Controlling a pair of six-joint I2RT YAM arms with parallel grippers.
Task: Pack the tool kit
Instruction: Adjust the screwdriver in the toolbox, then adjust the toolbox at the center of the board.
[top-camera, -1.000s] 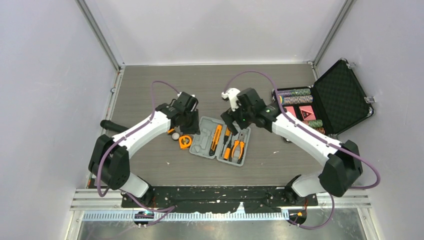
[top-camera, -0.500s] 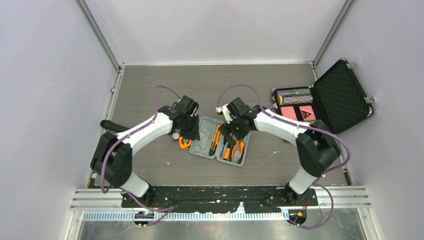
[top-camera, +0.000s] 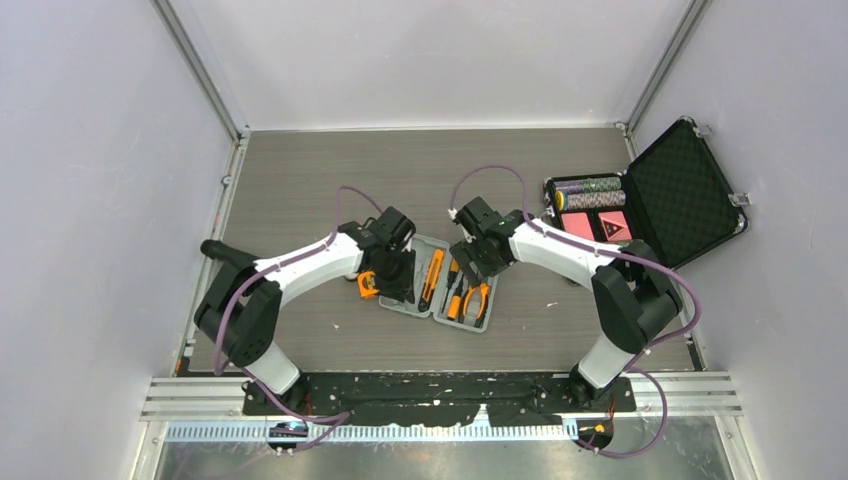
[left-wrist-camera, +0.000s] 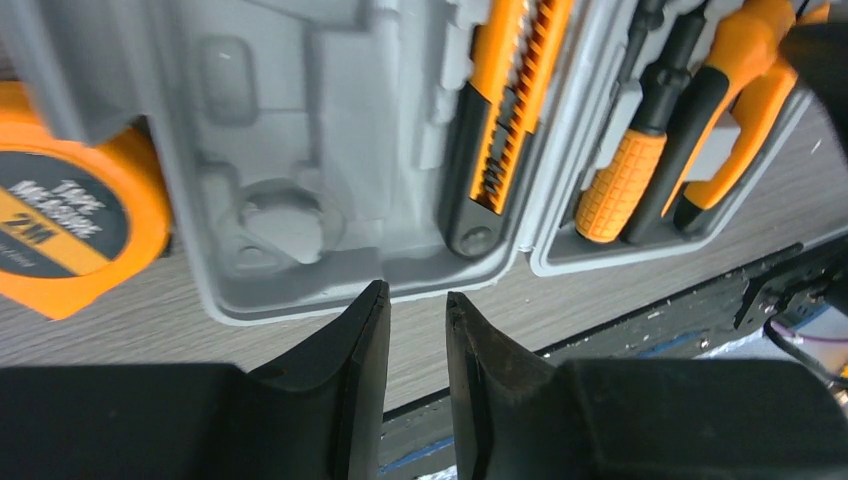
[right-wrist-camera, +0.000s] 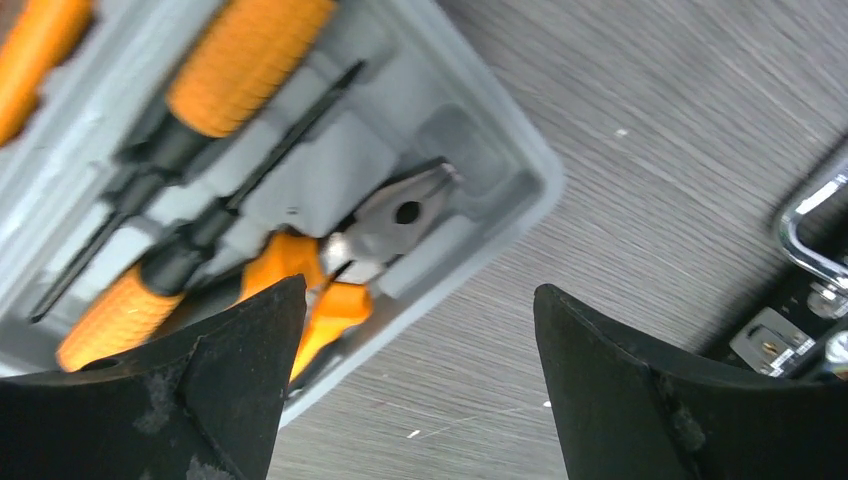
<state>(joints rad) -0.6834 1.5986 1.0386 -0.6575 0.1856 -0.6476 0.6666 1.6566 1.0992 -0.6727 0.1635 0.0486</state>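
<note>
The grey tool case (top-camera: 412, 297) lies open and flat at the table's middle. It holds an orange-and-black utility knife (top-camera: 432, 277), screwdrivers (top-camera: 455, 292) and pliers (top-camera: 477, 298). The orange tape measure (top-camera: 366, 287) lies on the table against the case's left edge. My left gripper (top-camera: 402, 283) hovers over the case's left half. In the left wrist view (left-wrist-camera: 416, 300) it is empty, with only a narrow gap, over the case's near rim (left-wrist-camera: 300, 300) beside the tape measure (left-wrist-camera: 75, 230). My right gripper (top-camera: 480, 264) is open and empty (right-wrist-camera: 420, 290) over the pliers' head (right-wrist-camera: 395, 220).
A larger black foam-lined case (top-camera: 680, 190) with poker chips stands open at the back right; its metal fittings show in the right wrist view (right-wrist-camera: 805, 250). A black handle-like object (top-camera: 222, 250) lies at the left. The black base strip (left-wrist-camera: 700, 300) runs along the near edge.
My left gripper has moved toward the near edge, over the case's left half. My right arm has folded in, and its gripper sits lower over the case's right half.
</note>
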